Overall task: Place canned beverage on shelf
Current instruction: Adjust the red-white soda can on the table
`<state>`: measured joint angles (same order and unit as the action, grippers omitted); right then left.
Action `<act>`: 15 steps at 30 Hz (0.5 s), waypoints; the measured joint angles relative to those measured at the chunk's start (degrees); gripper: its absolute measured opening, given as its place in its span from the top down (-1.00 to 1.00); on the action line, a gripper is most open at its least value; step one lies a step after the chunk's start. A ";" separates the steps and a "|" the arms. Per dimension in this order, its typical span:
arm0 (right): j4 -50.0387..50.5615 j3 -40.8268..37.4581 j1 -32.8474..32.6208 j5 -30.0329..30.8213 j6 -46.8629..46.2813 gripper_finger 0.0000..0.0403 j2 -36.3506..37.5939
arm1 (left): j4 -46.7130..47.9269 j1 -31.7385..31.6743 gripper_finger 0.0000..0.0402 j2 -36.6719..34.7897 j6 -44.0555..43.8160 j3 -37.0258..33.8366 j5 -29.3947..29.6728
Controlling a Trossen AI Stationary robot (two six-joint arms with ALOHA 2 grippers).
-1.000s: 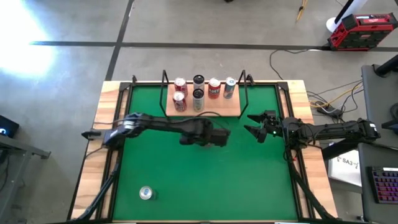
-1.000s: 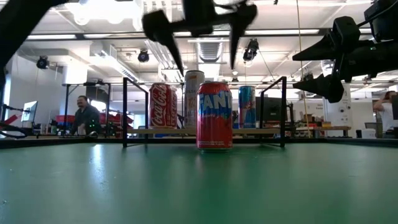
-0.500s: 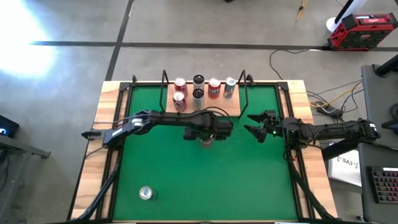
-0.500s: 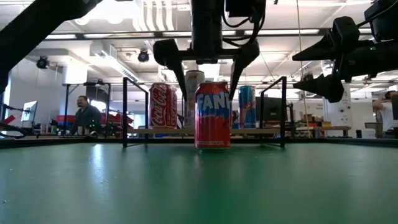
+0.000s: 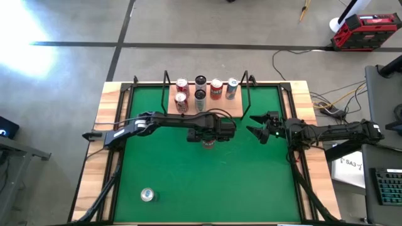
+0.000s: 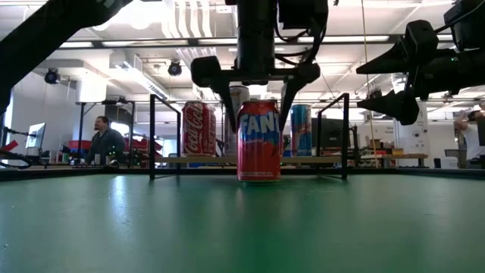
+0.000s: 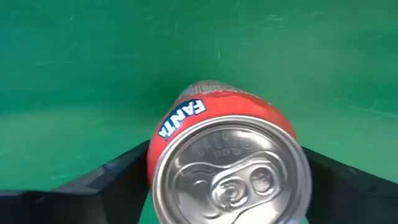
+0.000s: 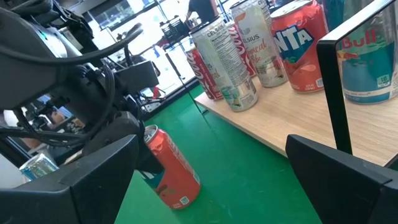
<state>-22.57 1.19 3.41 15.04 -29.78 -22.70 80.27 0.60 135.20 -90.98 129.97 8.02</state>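
Observation:
A red Fanta can (image 5: 208, 144) (image 6: 259, 140) stands upright on the green mat, just in front of the shelf (image 5: 217, 110). The shelf is a light wooden board between black uprights, and several cans stand on it. My left gripper (image 6: 259, 114) (image 7: 227, 180) points straight down over the Fanta can, with one finger on either side of its top. My right gripper (image 5: 256, 126) (image 8: 211, 180) waits open and level at the mat's right side, holding nothing. My left gripper comes from above, fingers pointing down. It has the can's upper wall (image 7: 155, 149), just under the rim, between its two fingers (image 6: 229, 106). Both fingers lie against opposite sides. The can stands upright with its base on the mat.
A silver can (image 5: 147, 195) stands on the mat near its front left corner. The shelf's black uprights (image 6: 151, 136) (image 6: 346, 136) rise just behind the Fanta can. Cables and a red toolbox (image 5: 364, 30) lie beyond the table.
My left gripper has moved slightly toward the table's right edge and gone down over the Fanta can. Its fingers now reach past the rim. The fingers have drawn closer together, up to the can's sides. The can has stayed upright on the mat.

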 joint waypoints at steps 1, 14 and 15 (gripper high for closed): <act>0.00 0.00 0.01 0.00 -0.02 -0.99 0.00 | -0.17 0.00 -0.56 0.00 -0.16 0.00 0.01; 0.00 0.00 0.02 0.01 -0.02 -0.99 0.00 | -2.19 -1.20 -0.41 -0.71 4.83 4.76 2.17; 0.00 0.00 0.00 0.00 0.00 -0.99 0.00 | -2.65 -1.74 -0.41 -0.89 6.33 4.72 2.45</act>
<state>-22.57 1.19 3.40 15.04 -29.78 -22.70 77.62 -1.14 134.30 -84.66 134.69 10.47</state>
